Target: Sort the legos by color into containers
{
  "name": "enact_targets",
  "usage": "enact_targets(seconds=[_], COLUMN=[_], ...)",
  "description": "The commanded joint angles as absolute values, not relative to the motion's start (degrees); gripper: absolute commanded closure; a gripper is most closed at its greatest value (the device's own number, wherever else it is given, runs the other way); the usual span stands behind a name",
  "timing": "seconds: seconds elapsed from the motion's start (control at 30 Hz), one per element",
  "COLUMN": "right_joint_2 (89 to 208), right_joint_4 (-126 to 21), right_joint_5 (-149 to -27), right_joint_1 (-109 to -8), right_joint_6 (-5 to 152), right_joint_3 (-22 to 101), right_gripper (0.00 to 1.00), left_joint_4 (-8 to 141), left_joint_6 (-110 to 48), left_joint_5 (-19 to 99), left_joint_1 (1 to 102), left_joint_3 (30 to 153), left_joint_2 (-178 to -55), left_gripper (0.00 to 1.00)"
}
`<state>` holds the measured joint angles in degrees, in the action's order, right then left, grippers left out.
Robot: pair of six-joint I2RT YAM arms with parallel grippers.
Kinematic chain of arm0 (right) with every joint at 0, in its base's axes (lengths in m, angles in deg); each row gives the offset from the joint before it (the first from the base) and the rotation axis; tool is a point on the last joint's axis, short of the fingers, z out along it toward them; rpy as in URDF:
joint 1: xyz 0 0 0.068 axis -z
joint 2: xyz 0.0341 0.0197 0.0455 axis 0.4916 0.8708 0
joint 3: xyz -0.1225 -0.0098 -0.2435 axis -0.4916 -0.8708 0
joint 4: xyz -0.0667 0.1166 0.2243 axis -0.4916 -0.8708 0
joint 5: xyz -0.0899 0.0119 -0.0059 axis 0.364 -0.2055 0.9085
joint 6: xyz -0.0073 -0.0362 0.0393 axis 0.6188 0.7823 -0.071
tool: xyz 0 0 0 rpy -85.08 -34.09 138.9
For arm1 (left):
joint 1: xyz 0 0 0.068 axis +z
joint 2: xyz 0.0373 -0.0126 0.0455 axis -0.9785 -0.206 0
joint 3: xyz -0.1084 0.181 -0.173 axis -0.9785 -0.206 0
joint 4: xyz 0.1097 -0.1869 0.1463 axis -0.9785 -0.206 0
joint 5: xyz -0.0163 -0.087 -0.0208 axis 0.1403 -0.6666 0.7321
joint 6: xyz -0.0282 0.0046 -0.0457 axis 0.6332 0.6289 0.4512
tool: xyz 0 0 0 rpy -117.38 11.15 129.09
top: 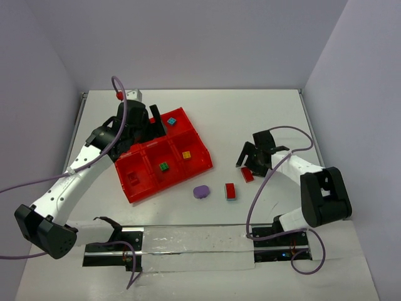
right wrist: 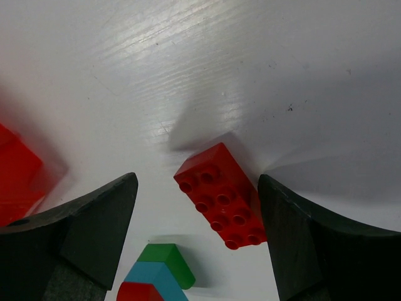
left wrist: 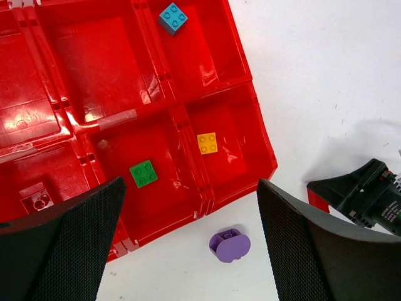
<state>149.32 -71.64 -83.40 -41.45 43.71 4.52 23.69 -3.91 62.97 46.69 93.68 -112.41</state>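
The right jaws stand apart around a red brick (right wrist: 220,195) lying skewed on the worktop (right wrist: 250,63); closing may twist it loose. Left jaws hang apart over the tray (left wrist: 75,75).

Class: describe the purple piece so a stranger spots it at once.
Find the glossy red plastic six-compartment tray on the white table. Just off its near edge, on the tabletop, lies the small purple plastic piece. Unlike the rectangular red brick beside it, it is rounded.
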Motion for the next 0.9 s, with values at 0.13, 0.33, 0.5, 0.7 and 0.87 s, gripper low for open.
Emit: enact_targets(seconds=[0.13, 0.33, 0.5, 0.7, 0.87], right_joint_2=[148.7, 147.9, 149.5, 151.4, 152.1], right_joint_4=[-75.9, -78.0, -78.8, -79.4, -79.8], right_joint_5=[-75.5, -73.0, -71.8, -71.2, -70.6], right_joint_1=[-45.2, -47.4, -48.8, -51.5, -52.5], right_joint_6=[44.4, 45.8, 47.4, 48.5, 48.2], right_joint_3=[4.0, 3.9, 5.2, 6.9, 8.3], right_gripper=[0.14, 0.17, 0.36, 0.5, 0.78], left_joint_4=[25.3, 25.7, 25.6, 25.7, 25.7], left_joint_6=[-4.7, -4.8, -4.9, -4.8, -4.8], left_joint_5=[62.1, 61.5, 61.7, 61.6, 61.5], left_joint_1=[46.4, 46.4, 46.4, 46.4, 46.4], left_joint_3=[96.5, 95.9, 95.8, 94.7, 94.4], left_joint_2=[-112.9, -113.0, -112.9, -112.3, -112.2], left_gripper=[0.07, 0.07, 0.07, 0.07, 0.07])
